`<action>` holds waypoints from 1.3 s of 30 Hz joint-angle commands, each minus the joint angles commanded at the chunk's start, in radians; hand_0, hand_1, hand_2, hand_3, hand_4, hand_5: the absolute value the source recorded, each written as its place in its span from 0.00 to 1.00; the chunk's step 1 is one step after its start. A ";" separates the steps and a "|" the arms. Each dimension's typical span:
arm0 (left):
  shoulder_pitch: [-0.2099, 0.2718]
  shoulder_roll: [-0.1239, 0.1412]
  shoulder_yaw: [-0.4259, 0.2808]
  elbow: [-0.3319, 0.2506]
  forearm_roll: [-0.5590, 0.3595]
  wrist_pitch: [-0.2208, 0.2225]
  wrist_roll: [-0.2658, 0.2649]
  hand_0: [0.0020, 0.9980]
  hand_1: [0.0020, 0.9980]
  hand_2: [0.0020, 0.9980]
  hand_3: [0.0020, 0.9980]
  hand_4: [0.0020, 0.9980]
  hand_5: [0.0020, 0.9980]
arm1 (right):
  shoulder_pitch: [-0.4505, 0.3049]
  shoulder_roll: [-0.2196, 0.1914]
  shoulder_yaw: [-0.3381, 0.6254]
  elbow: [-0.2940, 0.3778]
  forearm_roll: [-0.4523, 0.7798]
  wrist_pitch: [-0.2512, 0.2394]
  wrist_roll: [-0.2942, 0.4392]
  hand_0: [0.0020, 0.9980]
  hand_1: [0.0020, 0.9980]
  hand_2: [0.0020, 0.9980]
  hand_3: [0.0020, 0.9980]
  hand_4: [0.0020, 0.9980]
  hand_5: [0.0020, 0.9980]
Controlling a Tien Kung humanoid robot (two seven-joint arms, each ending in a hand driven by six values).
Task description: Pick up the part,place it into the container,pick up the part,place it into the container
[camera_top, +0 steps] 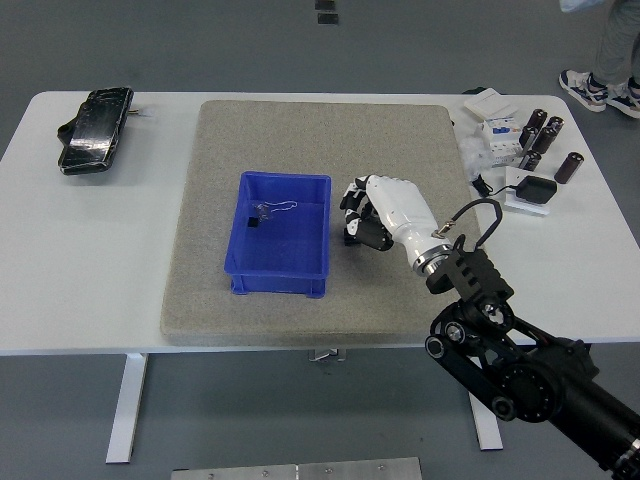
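Note:
A blue container [282, 266] stands in the middle of the grey mat [200, 270]. Inside it, near the far left, lies a small clear part with a black end [262, 213]. My right hand [360, 222], white with black fingers, sits low over the mat just to the right of the container's right wall. Its fingers are curled downward and toward the container. A black part shows at its fingertips, and whatever lies under the palm is hidden. The left arm is out of the picture.
A black wrapped object [95, 130] lies at the table's far left. At the far right sit several black cylinders [545, 135], white boxes [495, 120] and a black pad [533, 188]. A person's shoes [600, 90] stand on the floor beyond the table's far right corner.

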 joint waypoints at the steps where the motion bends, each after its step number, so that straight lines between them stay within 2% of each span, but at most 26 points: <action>1: 0.000 0.000 0.001 0.000 -0.001 0.000 0.000 0.64 0.62 0.58 0.60 0.67 0.26 | 0.008 0.008 -0.015 -0.002 0.000 -0.004 0.002 0.48 0.41 0.38 0.33 0.14 0.00; 7: -0.001 0.000 0.006 0.000 -0.006 0.001 0.003 0.64 0.62 0.58 0.60 0.67 0.26 | 0.036 0.041 -0.075 -0.022 -0.005 -0.011 0.011 0.48 0.41 0.38 0.33 0.14 0.00; 8: -0.001 0.000 0.007 0.000 -0.007 0.001 0.003 0.64 0.62 0.58 0.60 0.67 0.26 | 0.036 0.041 -0.074 -0.023 -0.005 -0.011 0.013 0.58 0.49 0.51 0.47 0.22 0.00; 13: 0.001 0.001 0.011 0.000 -0.013 0.002 0.005 0.64 0.62 0.58 0.60 0.67 0.26 | 0.023 0.028 -0.010 -0.028 0.000 -0.014 0.014 0.58 0.49 0.51 0.47 0.22 0.00; 14: 0.002 0.001 0.010 0.000 -0.014 0.002 0.006 0.64 0.62 0.58 0.60 0.67 0.26 | 0.017 0.024 0.011 -0.031 -0.002 -0.011 0.009 0.67 0.65 0.71 0.71 0.33 0.12; 19: 0.002 0.000 0.008 0.000 -0.013 0.003 0.007 0.64 0.62 0.58 0.60 0.67 0.26 | 0.007 0.006 0.107 -0.076 -0.004 0.022 -0.014 0.67 0.65 0.71 0.71 0.33 0.12; 20: 0.002 0.000 0.008 0.000 -0.012 0.003 0.007 0.64 0.62 0.58 0.60 0.67 0.26 | 0.010 0.001 0.115 -0.092 -0.002 0.035 -0.021 0.65 0.69 0.82 0.85 0.55 0.18; 25: 0.001 0.001 0.007 0.000 -0.011 0.002 0.008 0.64 0.62 0.58 0.60 0.67 0.26 | 0.032 -0.006 0.097 -0.182 0.013 0.113 -0.056 0.65 0.69 0.82 0.85 0.55 0.18; 26: 0.000 0.001 0.007 0.000 -0.011 0.002 0.009 0.64 0.62 0.58 0.60 0.67 0.26 | 0.035 -0.004 0.091 -0.197 0.015 0.126 -0.060 0.62 0.68 0.93 0.96 0.72 0.25; 31: 0.000 0.001 0.010 0.000 -0.014 0.002 0.010 0.64 0.62 0.58 0.60 0.67 0.26 | 0.050 0.001 0.063 -0.243 0.025 0.158 -0.072 0.62 0.68 0.93 0.96 0.72 0.25; 32: 0.000 0.001 0.012 0.000 -0.015 0.002 0.011 0.64 0.62 0.58 0.60 0.67 0.26 | 0.054 0.002 0.057 -0.252 0.027 0.163 -0.073 0.60 0.66 0.95 1.00 0.80 0.31; 39: -0.002 0.002 0.018 0.000 -0.020 0.003 0.013 0.64 0.62 0.58 0.60 0.67 0.26 | 0.071 0.005 0.045 -0.285 0.022 0.175 -0.074 0.59 0.65 0.93 0.98 0.80 0.32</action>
